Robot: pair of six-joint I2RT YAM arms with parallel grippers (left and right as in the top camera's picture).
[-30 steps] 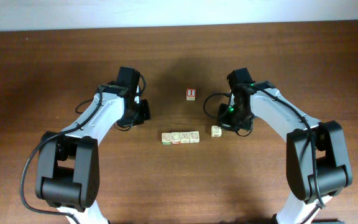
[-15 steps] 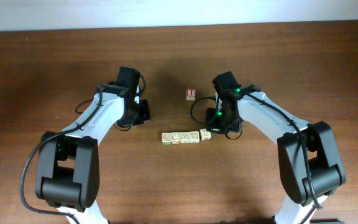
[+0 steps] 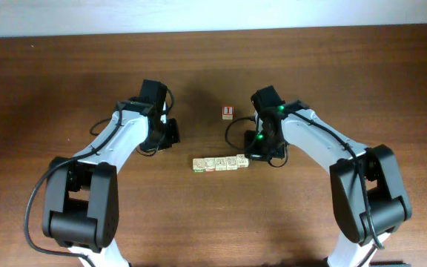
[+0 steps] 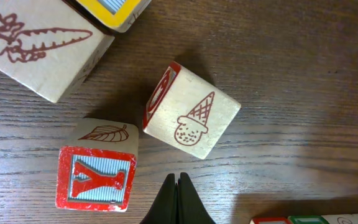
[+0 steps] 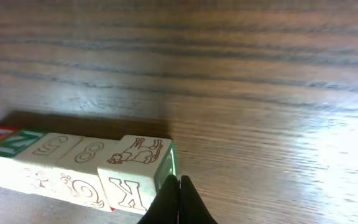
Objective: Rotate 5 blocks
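Dark wood-grain table (image 3: 362,74), seen from overhead and from both wrists.

Item 1: blocks (image 3: 220,163), five pale wooden alphabet cubes, in one row at the table's centre between the two arms, faces touching. The right wrist view shows printed numerals and letters on them in green and red.

Item 2: end block (image 5: 135,168), rightmost of the row, set slightly askew. It has a letter K on its near face, an animal drawing on top and a green-edged right side.

Item 3: right gripper (image 5: 179,186), jaws pressed together and empty, tips at the end block's right side; contact cannot be confirmed.

Item 4: left gripper (image 4: 178,183), jaws closed on nothing, well left of the row.

Item 5: loose cubes in the left wrist view: ice-cream cube (image 4: 194,115), tilted; Y cube (image 4: 97,174); carrot cube (image 4: 39,46).

Item 6: red-faced cube (image 3: 227,112), alone, beyond the row.
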